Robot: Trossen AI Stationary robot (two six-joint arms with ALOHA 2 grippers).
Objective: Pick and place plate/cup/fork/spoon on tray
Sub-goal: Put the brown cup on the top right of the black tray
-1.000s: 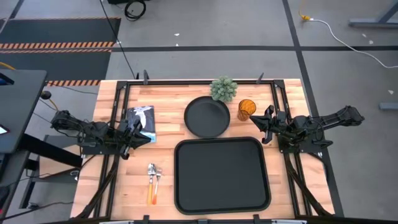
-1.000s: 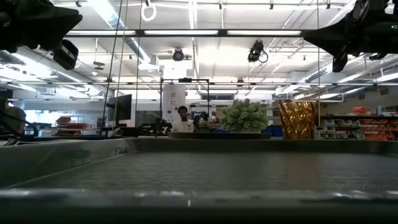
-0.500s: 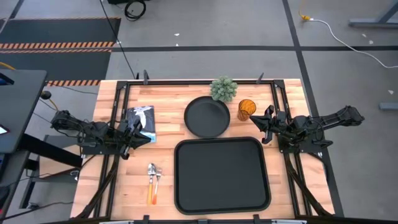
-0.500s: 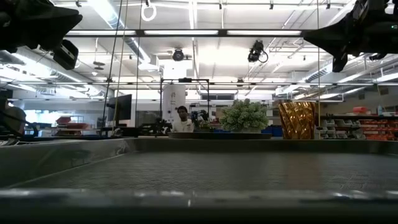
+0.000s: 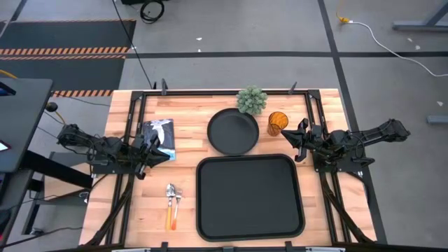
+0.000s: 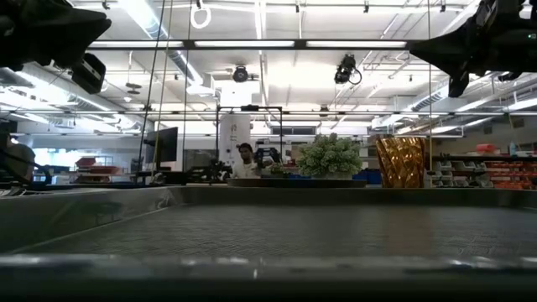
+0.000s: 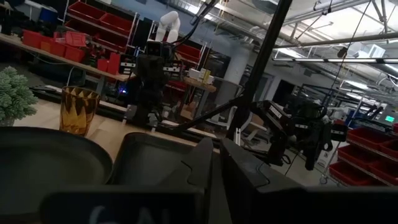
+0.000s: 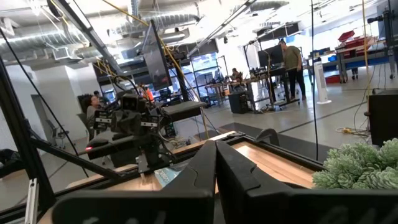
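Tray (image 5: 250, 197) lies empty at the table's (image 5: 322, 210) near edge; plate (image 5: 232, 131) and cup (image 5: 278, 122) behind it; left gripper (image 5: 155, 148) and right gripper (image 5: 297, 142) both clenched, holding nothing.

The tray (image 5: 250, 197) lies at the middle of the table (image 5: 189, 115) toward its near edge, with the plate (image 5: 232, 131) just behind it and a small plant (image 5: 252, 100) at the plate's far right rim. The cup (image 5: 278, 123) stands right of the plate, near the right gripper (image 5: 297, 142). Left of the tray, the fork (image 5: 178, 201) and spoon (image 5: 170, 201) lie side by side, and a booklet (image 5: 159, 134) lies farther back beside the left gripper (image 5: 152, 150).
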